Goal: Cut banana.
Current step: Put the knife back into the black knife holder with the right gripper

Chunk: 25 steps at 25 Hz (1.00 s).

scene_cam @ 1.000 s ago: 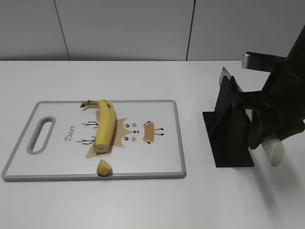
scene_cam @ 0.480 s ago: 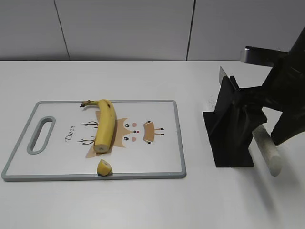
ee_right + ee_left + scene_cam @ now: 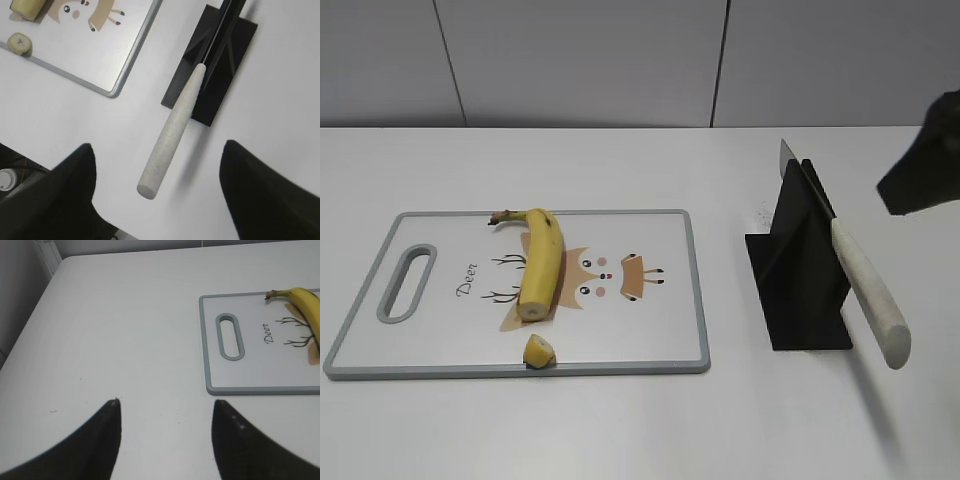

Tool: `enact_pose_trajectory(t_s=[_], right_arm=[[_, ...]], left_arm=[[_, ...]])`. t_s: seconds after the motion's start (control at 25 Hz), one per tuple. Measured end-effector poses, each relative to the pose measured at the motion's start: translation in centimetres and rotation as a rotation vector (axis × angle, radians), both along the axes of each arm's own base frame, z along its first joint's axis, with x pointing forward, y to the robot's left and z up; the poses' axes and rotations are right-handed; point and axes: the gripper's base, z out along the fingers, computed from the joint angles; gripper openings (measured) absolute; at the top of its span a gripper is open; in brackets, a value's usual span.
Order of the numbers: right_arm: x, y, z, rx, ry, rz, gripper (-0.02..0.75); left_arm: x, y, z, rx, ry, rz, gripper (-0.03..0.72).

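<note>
A yellow banana (image 3: 540,263) lies on the white cutting board (image 3: 650,330), its lower end cut flat. A small cut piece (image 3: 538,351) lies near the board's front edge and shows in the right wrist view (image 3: 20,43). The knife (image 3: 865,285) rests in the black stand (image 3: 800,270), its pale handle sticking out toward the front right; the handle shows in the right wrist view (image 3: 172,130). My right gripper (image 3: 157,150) is open, raised above the handle, touching nothing. My left gripper (image 3: 165,402) is open and empty over bare table left of the board (image 3: 250,387).
A grey panelled wall runs behind the white table. The board has a grey rim and a handle slot (image 3: 405,283) at its left end. The right arm's dark body (image 3: 925,165) shows at the right edge of the exterior view.
My right gripper has let go of the knife handle, opened, and lifted up and away to the right. The knife stays in the stand. The banana and cut piece have not moved.
</note>
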Motion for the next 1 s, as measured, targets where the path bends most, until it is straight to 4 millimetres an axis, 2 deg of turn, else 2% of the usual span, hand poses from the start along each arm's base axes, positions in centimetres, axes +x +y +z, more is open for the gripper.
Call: enact_pose_trajectory(t_s=[0.16,0.4,0.64,0.84,1.0], right_arm=[[-3.3,-1.3,-0.6,-0.001,-0.117,0.014,0.593],[-8.3,-3.1,-3.4,-0.008,-0.194,0.03,0.571],[-12.6,-4.5,-4.3,0.011,-0.296,0.035,0.543],[-14.6,-5.1,-4.8,0.032,-0.372,0.032,0.53],[-14.9,-5.3,-4.9,0.062,-0.453,0.014,0.503]], left_arm=[[0.0,0.0,0.0,0.0,0.0,0.0,0.553],[0.0,0.0,0.0,-0.001,0.0,0.0,0.553],[0.0,0.0,0.0,-0.001,0.0,0.0,0.553],[0.0,0.0,0.0,-0.001,0.001,0.0,0.553],[0.0,0.0,0.0,-0.001,0.001,0.0,0.553]])
